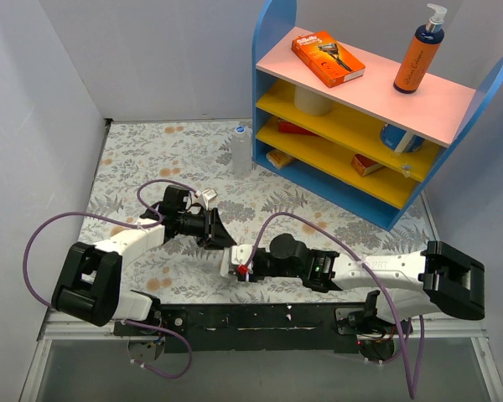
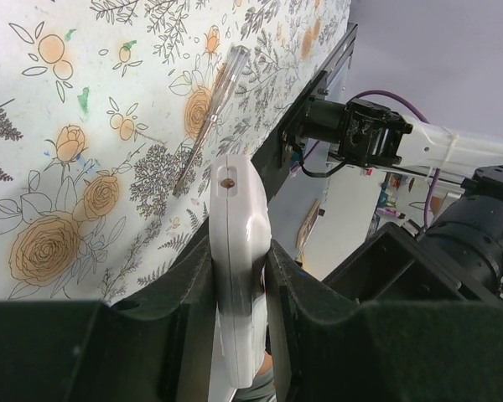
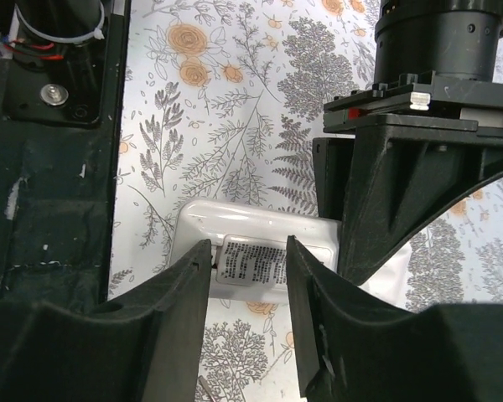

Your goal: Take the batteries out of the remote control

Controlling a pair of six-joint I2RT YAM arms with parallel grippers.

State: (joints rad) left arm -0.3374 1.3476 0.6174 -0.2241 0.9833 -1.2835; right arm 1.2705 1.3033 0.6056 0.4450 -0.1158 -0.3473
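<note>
One remote control (image 2: 235,243), with one label (image 3: 251,261) showing on it. One screwdriver (image 2: 210,109). One clear bottle (image 1: 241,151) at the far side, left of one shelf unit (image 1: 461,105), whose top carries one orange box (image 1: 327,57) and one pump bottle (image 1: 417,60).

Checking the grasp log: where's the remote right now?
The remote control is clamped edge-on in the left gripper in the left wrist view; in the right wrist view the right gripper straddles its labelled face.

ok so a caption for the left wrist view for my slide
Left end effector clamping the white remote control edge-on, floral tablecloth and a clear-handled screwdriver beyond.
</note>
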